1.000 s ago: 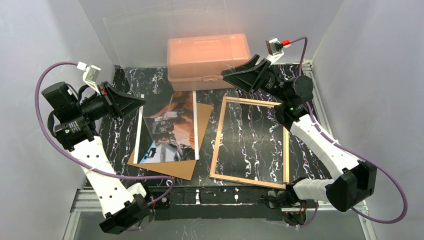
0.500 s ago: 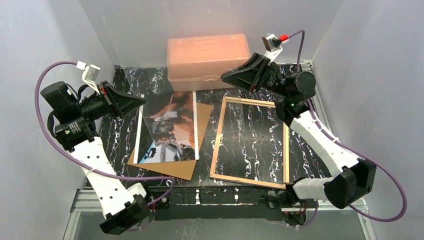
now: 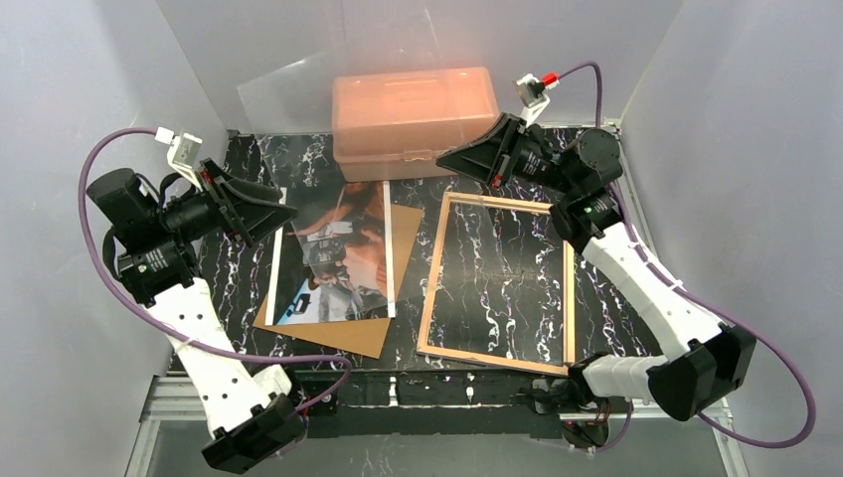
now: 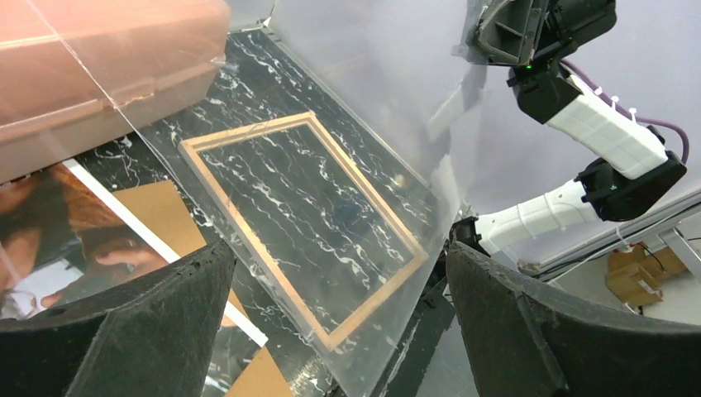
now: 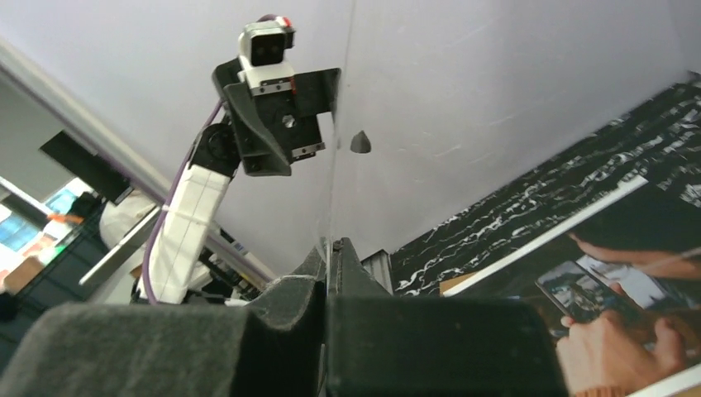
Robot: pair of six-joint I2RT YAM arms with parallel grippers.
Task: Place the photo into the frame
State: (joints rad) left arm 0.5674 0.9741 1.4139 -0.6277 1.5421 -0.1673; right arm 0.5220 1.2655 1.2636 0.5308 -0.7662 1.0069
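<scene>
The photo (image 3: 338,253) lies face up on a brown backing board (image 3: 403,234), left of centre on the table. To its right the frame (image 3: 432,278) rests flat, tan wood side up. A clear sheet (image 3: 298,99) hangs tilted above the back of the table. My right gripper (image 3: 442,157) is shut on its right edge, and the thin edge shows between the pressed fingers (image 5: 364,322). My left gripper (image 3: 288,212) is open over the photo's left side. In the left wrist view the clear sheet (image 4: 388,99) passes between the wide-apart fingers (image 4: 149,322), touching neither, with the frame (image 4: 248,131) seen through it.
An orange plastic box (image 3: 413,104) stands at the back centre, behind the photo and the frame. Grey walls close in the left, right and back sides. The arm bases and a metal rail (image 3: 447,393) run along the near edge.
My left gripper has opened and let go of the clear sheet. My right gripper has shut on the sheet's right edge, and the sheet now tilts more steeply.
</scene>
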